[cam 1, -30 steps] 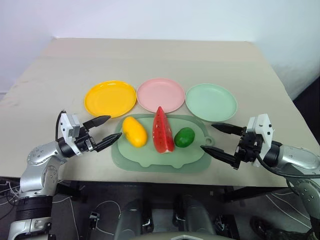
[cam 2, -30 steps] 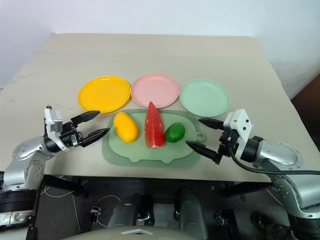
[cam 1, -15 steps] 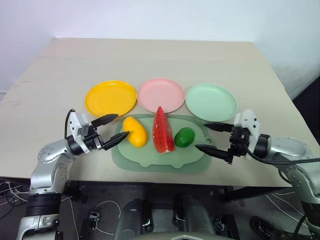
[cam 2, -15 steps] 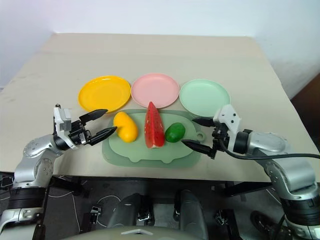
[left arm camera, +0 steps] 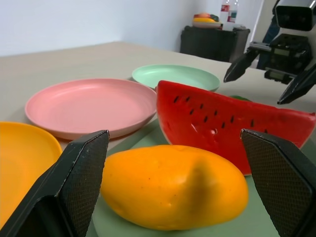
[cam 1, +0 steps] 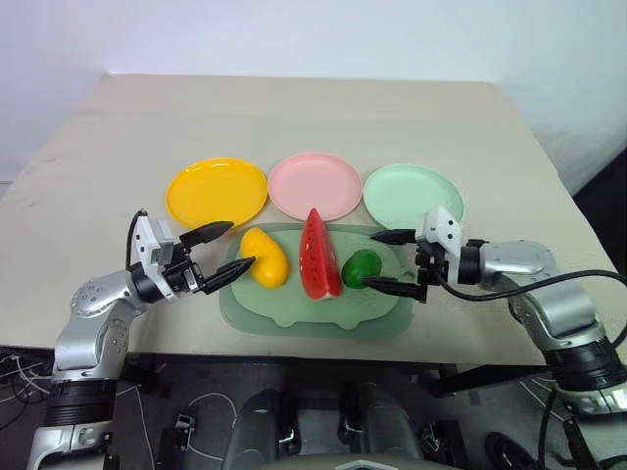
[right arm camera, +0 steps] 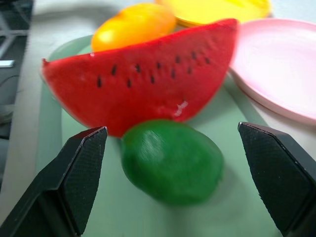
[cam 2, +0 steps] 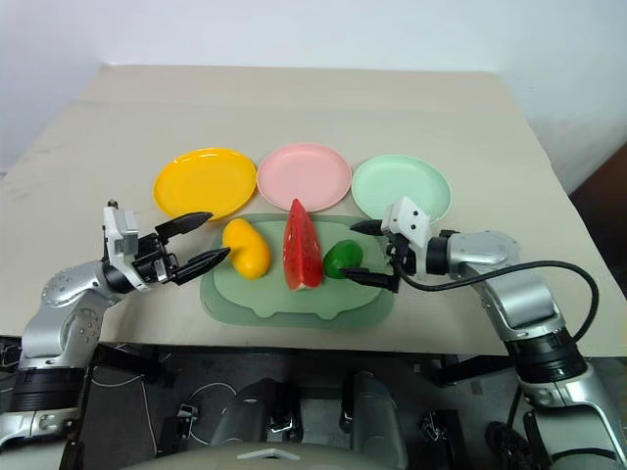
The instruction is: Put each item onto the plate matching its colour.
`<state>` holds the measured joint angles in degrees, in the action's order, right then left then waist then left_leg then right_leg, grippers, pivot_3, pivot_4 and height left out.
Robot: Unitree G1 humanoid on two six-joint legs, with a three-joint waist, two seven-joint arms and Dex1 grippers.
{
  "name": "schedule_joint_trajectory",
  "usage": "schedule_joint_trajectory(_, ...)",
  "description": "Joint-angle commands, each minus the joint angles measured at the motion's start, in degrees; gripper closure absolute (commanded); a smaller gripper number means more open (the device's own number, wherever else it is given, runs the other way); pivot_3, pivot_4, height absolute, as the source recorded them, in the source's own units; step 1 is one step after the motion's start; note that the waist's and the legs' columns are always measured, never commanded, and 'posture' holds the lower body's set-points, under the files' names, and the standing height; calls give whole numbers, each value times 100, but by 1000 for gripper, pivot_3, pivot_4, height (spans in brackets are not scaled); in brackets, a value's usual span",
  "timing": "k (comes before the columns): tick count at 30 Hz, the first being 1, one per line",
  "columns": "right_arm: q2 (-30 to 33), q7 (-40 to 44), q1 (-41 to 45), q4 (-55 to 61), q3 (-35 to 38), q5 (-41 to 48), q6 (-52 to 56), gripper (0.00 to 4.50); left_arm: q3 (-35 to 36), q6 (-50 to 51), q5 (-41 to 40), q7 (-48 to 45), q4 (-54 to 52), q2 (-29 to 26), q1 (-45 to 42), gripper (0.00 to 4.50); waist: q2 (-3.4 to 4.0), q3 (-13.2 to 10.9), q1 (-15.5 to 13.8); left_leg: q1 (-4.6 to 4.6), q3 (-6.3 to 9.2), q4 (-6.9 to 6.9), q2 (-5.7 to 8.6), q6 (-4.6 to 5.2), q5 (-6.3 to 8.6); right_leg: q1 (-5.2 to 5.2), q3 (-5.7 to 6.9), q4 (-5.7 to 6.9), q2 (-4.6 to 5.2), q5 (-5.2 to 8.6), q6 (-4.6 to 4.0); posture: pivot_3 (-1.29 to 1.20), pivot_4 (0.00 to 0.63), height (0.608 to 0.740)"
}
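Claws both stand open: the right gripper (cam 1: 384,260) has its fingers spread either side of the lime (cam 1: 360,267), one behind it and one in front, holding nothing, while the left gripper (cam 1: 223,251) points at the mango (cam 1: 264,258) with its fingers just short of the near end. Mango, watermelon (cam 1: 317,255) and lime lie in a row on the mat (cam 1: 294,311), mango to the left, watermelon upright in the middle, lime to the right. Beyond the mat sit the yellow plate (cam 1: 216,192), pink plate (cam 1: 314,185) and green plate (cam 1: 412,198), left to right.
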<state>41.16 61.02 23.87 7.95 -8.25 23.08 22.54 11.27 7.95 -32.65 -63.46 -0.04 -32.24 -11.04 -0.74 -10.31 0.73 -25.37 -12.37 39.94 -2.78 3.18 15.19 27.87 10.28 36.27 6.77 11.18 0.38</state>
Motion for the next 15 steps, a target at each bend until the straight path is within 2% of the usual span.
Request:
schedule_joint_trajectory(1, -37, 453, 272, -305, -248, -276, -446, 0, 53, -124, 7, 8, -63, -5, -18, 26, 0, 0, -3, 0, 0, 0, 0, 0, 0, 0, 0, 0, 0, 0, 0, 0, 150, 696)
schedule_joint_trajectory(8, -69, 1253, 622, -972, -687, -726, -1199, 0, 145, -249, -1, -2, 1, -21, 99, 26, 0, 1, 6, 0, 0, 2, -1, 0, 0, 0, 1, 3, 1, -2, -4, 0, 150, 696)
schedule_joint_trajectory(15, -407, 1543, 1034, -1824, -841, -1100, -1885, 0, 271, -320, -35, 22, 10, -50, 189, 26, 0, 1, 7, 1, 0, 4, 0, 0, 0, 0, 1, 4, 2, -4, -6, 0, 150, 696)
